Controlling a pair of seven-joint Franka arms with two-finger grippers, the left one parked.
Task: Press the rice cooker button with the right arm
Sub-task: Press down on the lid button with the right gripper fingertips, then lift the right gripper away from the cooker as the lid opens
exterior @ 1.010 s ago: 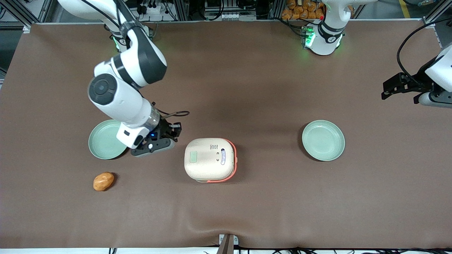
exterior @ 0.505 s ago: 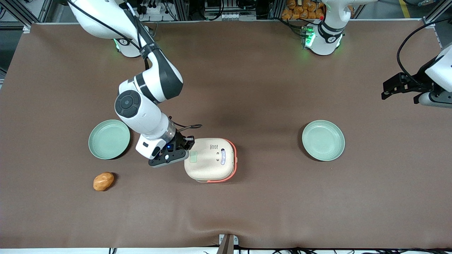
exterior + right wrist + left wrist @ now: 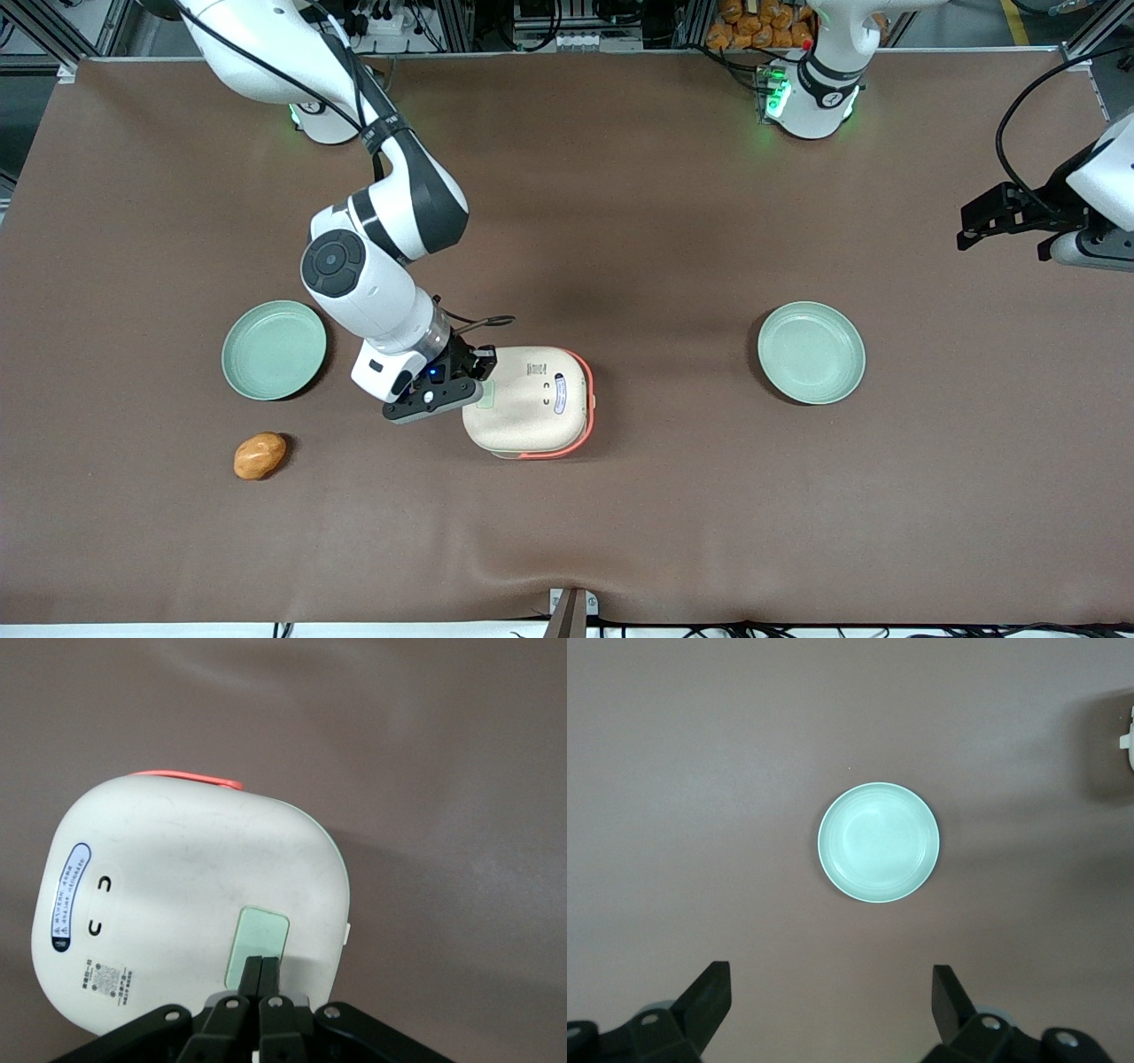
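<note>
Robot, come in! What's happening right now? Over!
Gripper shut, over the pale green button. Rice cooker lid closed. Nothing in the way.

2 pale green plates [image 3: 274, 349] [image 3: 811, 353] rest well apart on the brown tabletop [image 3: 620, 221], an orange-brown lump [image 3: 260, 455] near one.

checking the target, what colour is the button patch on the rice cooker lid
Pale green, clearest in the right wrist view: button on the cream rice cooker, under the shut gripper.

white right arm [image 3: 359, 275] with black joint segments, silver wrist, black gripper [image 3: 469, 390], tiny blue light
</note>
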